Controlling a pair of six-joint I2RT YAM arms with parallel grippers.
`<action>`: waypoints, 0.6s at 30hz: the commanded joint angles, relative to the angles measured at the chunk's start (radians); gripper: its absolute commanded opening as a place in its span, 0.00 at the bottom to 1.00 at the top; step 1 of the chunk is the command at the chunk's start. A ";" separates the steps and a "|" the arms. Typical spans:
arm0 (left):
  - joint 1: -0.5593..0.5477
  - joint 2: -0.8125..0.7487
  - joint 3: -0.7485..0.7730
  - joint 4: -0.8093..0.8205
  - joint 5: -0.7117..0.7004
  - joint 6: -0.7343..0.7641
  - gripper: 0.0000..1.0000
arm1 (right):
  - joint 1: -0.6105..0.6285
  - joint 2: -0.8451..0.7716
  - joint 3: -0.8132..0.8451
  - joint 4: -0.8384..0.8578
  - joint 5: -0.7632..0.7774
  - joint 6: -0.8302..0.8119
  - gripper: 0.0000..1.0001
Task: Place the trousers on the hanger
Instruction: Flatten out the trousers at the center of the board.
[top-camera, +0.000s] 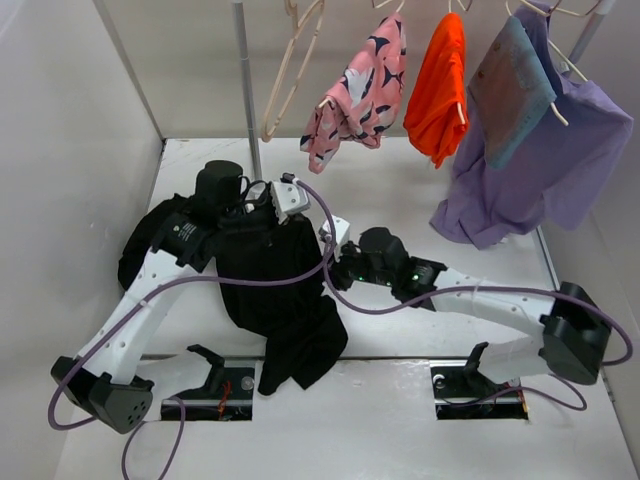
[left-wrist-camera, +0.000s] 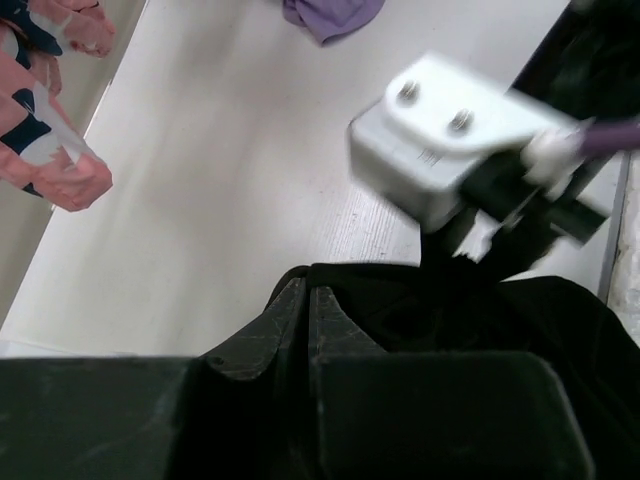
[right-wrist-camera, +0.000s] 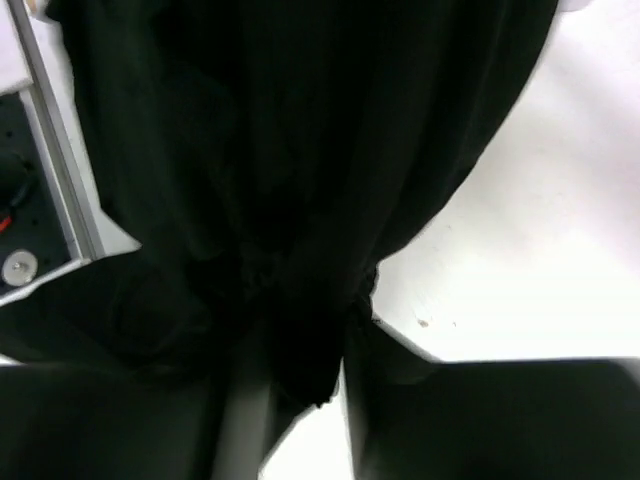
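Observation:
The black trousers (top-camera: 283, 300) hang in a bunch between my two grippers and drape down over the table's near edge. My left gripper (top-camera: 303, 222) is shut on the top fold of the trousers (left-wrist-camera: 480, 330); its fingers (left-wrist-camera: 285, 320) are pressed together on the cloth. My right gripper (top-camera: 331, 268) is close beside it, shut on a gathered bunch of the trousers (right-wrist-camera: 300, 200), with its fingers (right-wrist-camera: 385, 360) either side of the fabric. The pale wooden hanger (top-camera: 290, 70) hangs empty from the rail at the back, above and behind the left gripper.
A metal pole (top-camera: 247, 90) stands beside the hanger. A pink patterned garment (top-camera: 360, 90), an orange one (top-camera: 442, 90) and a purple one (top-camera: 540, 170) hang on the rail at the back right. White walls close the left side.

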 joint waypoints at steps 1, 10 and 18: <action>-0.003 -0.040 -0.008 0.077 0.028 -0.060 0.00 | 0.001 0.073 0.084 0.115 -0.052 0.043 0.25; -0.032 0.048 0.025 -0.024 -0.182 -0.057 0.92 | -0.313 -0.337 -0.135 -0.052 0.301 0.472 0.00; -0.250 0.200 -0.062 -0.204 -0.336 -0.017 1.00 | -0.646 -0.258 0.122 -0.636 0.454 0.488 0.00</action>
